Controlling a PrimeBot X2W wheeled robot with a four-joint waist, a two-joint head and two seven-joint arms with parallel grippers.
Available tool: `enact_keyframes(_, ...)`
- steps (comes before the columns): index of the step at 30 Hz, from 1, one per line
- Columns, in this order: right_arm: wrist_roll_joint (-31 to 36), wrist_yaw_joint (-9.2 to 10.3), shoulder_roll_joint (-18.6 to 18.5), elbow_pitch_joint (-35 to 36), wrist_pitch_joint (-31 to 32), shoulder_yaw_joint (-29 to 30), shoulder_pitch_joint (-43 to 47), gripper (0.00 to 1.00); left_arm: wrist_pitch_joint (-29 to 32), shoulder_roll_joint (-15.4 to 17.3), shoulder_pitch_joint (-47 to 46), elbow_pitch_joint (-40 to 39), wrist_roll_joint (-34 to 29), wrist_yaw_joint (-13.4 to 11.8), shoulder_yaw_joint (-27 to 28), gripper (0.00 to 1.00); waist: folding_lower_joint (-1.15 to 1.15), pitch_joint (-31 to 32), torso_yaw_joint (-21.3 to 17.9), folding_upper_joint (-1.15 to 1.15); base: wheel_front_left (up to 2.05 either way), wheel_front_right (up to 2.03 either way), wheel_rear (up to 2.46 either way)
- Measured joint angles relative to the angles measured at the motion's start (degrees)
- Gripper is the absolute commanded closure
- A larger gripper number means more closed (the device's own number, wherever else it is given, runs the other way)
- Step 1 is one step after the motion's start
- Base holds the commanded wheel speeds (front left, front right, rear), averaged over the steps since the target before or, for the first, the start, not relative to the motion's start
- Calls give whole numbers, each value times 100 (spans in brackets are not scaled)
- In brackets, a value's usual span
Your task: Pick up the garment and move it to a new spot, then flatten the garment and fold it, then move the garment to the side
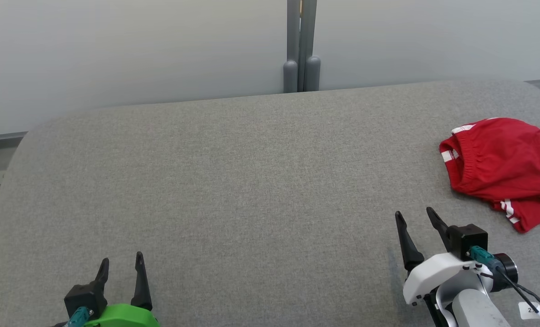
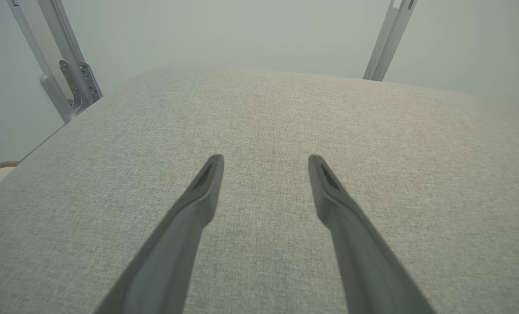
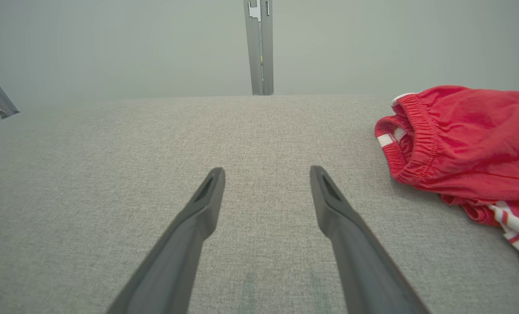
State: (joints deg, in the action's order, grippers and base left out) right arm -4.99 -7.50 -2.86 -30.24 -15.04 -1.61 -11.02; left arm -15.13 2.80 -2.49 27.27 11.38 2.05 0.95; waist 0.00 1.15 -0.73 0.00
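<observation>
Red garment (image 1: 501, 168) lies bunched by the worktop (image 1: 233, 181) right edge | likely soft, light, limp | you should pinch its elastic waistband (image 1: 467, 169), nearest your right tool (image 1: 413, 211) | right tool and left tool (image 1: 122, 256) both spread wide, empty

Red shorts (image 1: 501, 168), trimmed with white stripes at their edges and with a waistband in the same red, contrast with a table (image 1: 233, 190) covered in heathered mid-grey woven cloth, finely flecked lighter and darker and free of any print. The left gripper (image 1: 122, 257) shows black fingers on a bright green body with a teal plug, while the right gripper (image 1: 413, 211) pairs black fingers and a black block with a white shell, a teal plug and a black cable. The wall (image 1: 115, 54) is a plain pale grey-green, the post (image 1: 301, 45) a darker matt grey.
</observation>
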Motion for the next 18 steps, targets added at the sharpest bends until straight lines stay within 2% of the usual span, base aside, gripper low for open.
enact_keyframes(18,96,0,1,23,0,-66,38,0,0,-1,-1,-11,-67,31,-144,0,0,20,-52,0,0,0,0)
